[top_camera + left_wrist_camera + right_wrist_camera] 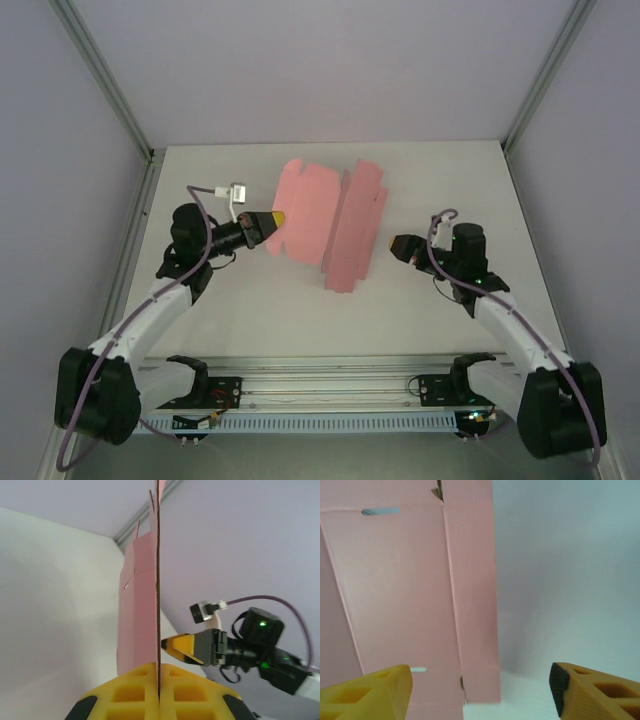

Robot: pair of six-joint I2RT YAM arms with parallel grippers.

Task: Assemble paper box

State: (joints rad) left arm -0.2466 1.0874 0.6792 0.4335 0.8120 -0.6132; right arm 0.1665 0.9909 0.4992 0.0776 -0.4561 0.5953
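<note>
Since the left pincer (272,222) is clamped tight on the left edge of the paper box (318,215), a mostly unfolded pink die-cut sheet in the middle of the counter (300,330), that side is taken care of. The right pincer (398,245) is spread wide just beside the sheet's right edge, with nothing gripped. Thin card like this is probably light and floppy, and easily creased or torn at the slots. So it's best pinched on a panel edge near a crease, not on a tab. Its creases and long right-hand strip are pointed far-to-near, with the near end leaning left.
</note>
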